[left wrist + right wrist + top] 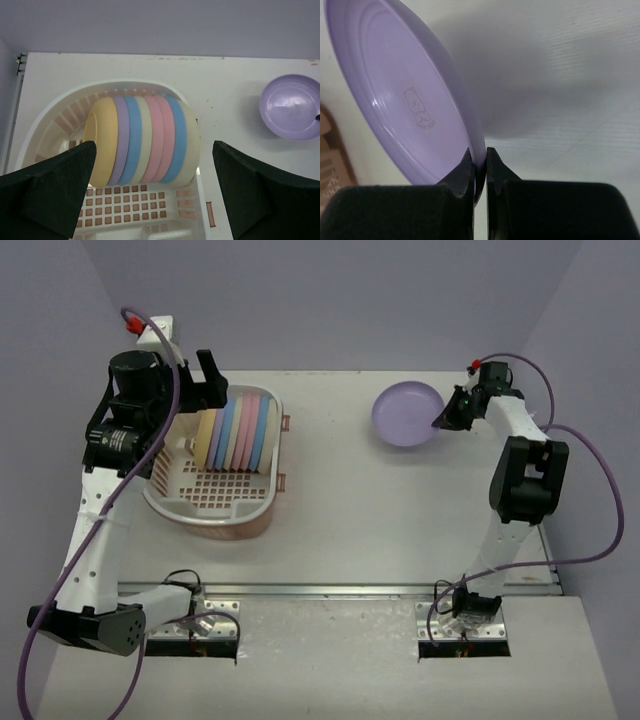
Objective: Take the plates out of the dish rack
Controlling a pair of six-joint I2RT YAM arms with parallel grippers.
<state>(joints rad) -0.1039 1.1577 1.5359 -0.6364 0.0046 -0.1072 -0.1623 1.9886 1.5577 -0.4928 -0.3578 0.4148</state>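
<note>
Right jaws, nearly closed, pinched the lavender plate (420,100) by its rim, low over the counter (330,530), apparently setting it down. Left jaws hung wide open above the plates (145,140) standing in the dish rack (60,120); a clean release by the right jaws seemed next.

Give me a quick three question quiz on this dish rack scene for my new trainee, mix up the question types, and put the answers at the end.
1. True or false: the left gripper is shut on a plate in the dish rack.
2. The right gripper pinches the rim of a plate of which colour? A yellow, B lavender, C pink.
3. Fill in: in the left wrist view, the leftmost plate standing in the rack is ____.
Key: 1 false, its jaws stand wide open; 2 B, the lavender plate; 3 yellow, the yellow plate.
</note>
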